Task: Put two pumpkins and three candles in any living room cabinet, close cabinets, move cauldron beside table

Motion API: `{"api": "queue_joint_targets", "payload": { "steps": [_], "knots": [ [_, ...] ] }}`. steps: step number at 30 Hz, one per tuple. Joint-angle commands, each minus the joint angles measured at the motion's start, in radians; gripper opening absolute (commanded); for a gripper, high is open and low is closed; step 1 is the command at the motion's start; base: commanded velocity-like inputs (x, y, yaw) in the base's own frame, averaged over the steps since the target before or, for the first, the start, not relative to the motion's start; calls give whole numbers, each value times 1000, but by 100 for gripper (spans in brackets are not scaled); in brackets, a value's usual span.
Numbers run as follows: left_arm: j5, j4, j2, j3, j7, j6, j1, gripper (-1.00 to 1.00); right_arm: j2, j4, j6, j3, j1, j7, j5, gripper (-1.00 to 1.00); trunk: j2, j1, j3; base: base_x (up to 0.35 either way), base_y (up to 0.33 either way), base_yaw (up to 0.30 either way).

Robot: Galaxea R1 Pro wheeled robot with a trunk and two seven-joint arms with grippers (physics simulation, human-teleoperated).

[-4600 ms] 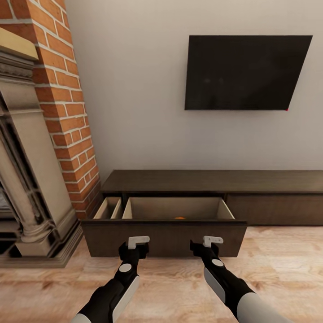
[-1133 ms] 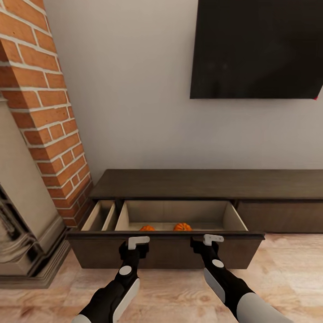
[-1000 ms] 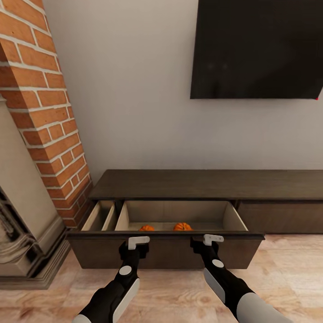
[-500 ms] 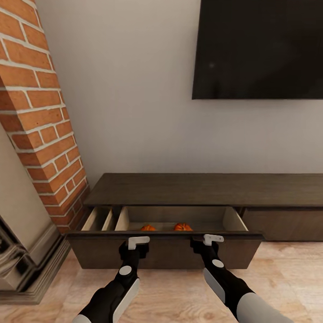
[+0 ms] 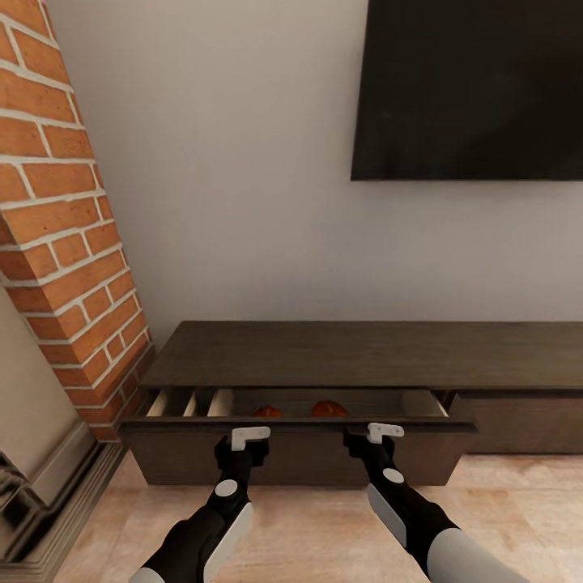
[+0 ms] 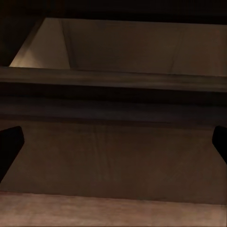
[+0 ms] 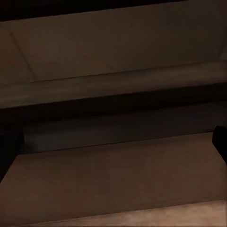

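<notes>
Two pumpkins (image 5: pixel 328 409) are stowed in the cabinet (image 5: pixel 356 355) drawer (image 5: pixel 300 449) — not yet shut — faced by left gripper (image 5: pixel 250 437) and right gripper (image 5: pixel 385 431), both spread, empty.

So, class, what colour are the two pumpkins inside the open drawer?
Orange. The pumpkins show best in the head view.

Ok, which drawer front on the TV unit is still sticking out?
The wide left drawer, right in front of both hands: it stands partly open with two pumpkins inside. The drawer to its right sits flush.
</notes>
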Motion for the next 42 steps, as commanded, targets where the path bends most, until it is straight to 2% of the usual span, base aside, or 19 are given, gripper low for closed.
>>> {"api": "queue_joint_targets", "payload": {
  "steps": [1, 42],
  "knots": [
    [7, -1, 1, -4, 7, 1, -1, 100, -1, 0, -5, 9, -1, -7, -10, 100, 0, 0, -1, 183, 0, 0],
    [6, -2, 3, -3, 7, 0, -1, 100, -1, -1, -5, 9, -1, -7, -10, 100, 0, 0, -1, 117, 0, 0]
  ]
}}
